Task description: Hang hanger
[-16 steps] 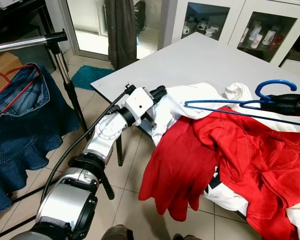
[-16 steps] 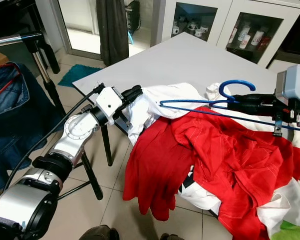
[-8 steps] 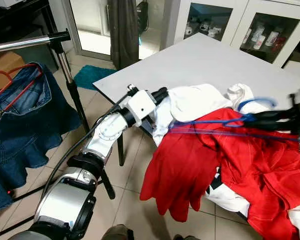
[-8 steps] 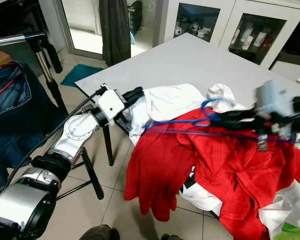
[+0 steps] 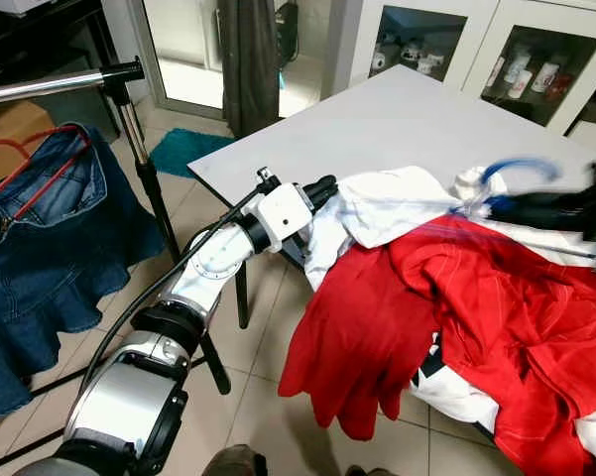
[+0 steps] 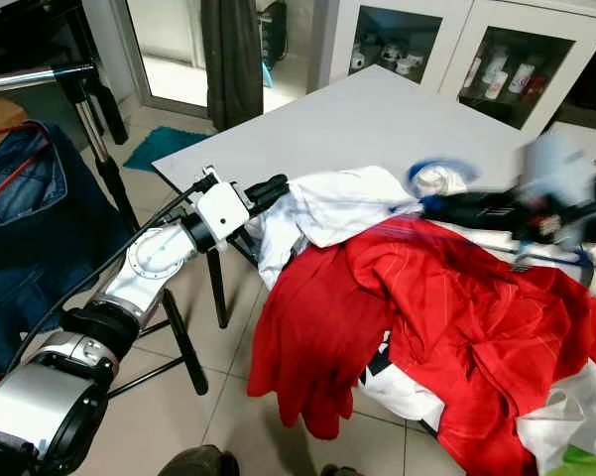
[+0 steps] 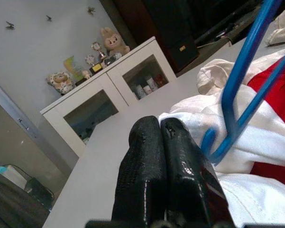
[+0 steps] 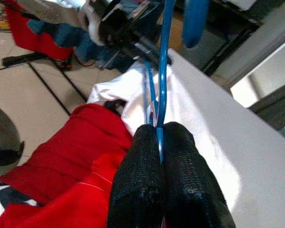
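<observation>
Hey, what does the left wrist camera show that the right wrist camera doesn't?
Left wrist view alone: a white cabinet with stuffed toys on top, and the left gripper, fingers pressed together at the edge of the white cloth.

Right wrist view alone: the right gripper shut on the blue hanger, with tiled floor beyond the table.

Both: the blue hanger, the white cloth, the red garment and the grey table.

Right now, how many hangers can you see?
2. A blue hanger is pinched in the right gripper above the clothes pile; a red hanger holds denim on the rack at left. Others may lie hidden under the clothes.
</observation>
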### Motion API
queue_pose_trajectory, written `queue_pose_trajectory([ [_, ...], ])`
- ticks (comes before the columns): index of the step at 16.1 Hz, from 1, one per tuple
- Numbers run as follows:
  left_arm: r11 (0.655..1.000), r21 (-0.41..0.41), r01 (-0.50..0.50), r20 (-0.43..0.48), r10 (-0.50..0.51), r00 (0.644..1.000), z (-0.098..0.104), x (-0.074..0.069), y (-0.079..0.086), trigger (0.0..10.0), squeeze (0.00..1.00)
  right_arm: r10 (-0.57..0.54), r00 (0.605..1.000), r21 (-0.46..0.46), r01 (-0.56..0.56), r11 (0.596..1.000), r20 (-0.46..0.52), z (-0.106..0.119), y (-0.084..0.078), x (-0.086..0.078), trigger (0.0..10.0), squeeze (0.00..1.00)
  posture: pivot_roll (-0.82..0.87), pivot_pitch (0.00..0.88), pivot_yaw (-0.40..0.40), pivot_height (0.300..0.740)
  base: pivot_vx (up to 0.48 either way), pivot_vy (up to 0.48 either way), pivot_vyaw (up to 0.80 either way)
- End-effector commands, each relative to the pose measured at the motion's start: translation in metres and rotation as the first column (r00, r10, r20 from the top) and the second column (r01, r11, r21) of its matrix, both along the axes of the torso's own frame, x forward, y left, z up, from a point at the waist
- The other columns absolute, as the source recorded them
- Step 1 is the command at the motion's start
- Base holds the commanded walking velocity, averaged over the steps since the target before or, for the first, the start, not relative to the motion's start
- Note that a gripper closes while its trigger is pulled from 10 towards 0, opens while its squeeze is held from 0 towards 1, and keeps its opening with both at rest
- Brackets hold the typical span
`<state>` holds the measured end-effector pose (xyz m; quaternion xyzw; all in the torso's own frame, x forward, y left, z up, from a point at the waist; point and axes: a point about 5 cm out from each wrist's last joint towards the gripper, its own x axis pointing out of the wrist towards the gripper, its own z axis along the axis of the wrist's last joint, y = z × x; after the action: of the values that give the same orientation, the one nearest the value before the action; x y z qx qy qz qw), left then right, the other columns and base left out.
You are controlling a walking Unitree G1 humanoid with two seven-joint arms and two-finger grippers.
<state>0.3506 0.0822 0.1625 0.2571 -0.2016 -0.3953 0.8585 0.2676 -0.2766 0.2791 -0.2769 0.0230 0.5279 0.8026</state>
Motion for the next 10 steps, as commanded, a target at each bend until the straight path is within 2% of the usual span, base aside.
queue_pose_trajectory([
  [1,1.000,-0.003,0.007,0.024,-0.007,1.000,0.003,-0.001,-0.001,10.0,0.00,0.013,1.000,0.019,-0.013,1.000,0.011,0.011,-0.004,-0.005,10.0,0.00,0.07,0.045,0.000,0.740,0.000,0.000,0.00],
  [6,1.000,-0.014,0.012,0.020,-0.012,1.000,0.002,-0.002,-0.006,10.0,0.00,0.016,0.995,-0.049,-0.021,0.999,-0.102,0.001,-0.018,-0.020,10.0,0.00,0.05,0.047,-0.003,0.740,0.000,0.000,0.00],
  [10,1.000,-0.015,0.012,0.024,-0.011,1.000,0.002,-0.002,-0.007,10.0,0.00,-0.002,0.992,-0.082,-0.008,0.997,-0.129,-0.008,-0.022,-0.021,10.0,0.00,0.06,0.045,-0.003,0.740,0.000,0.000,0.00],
])
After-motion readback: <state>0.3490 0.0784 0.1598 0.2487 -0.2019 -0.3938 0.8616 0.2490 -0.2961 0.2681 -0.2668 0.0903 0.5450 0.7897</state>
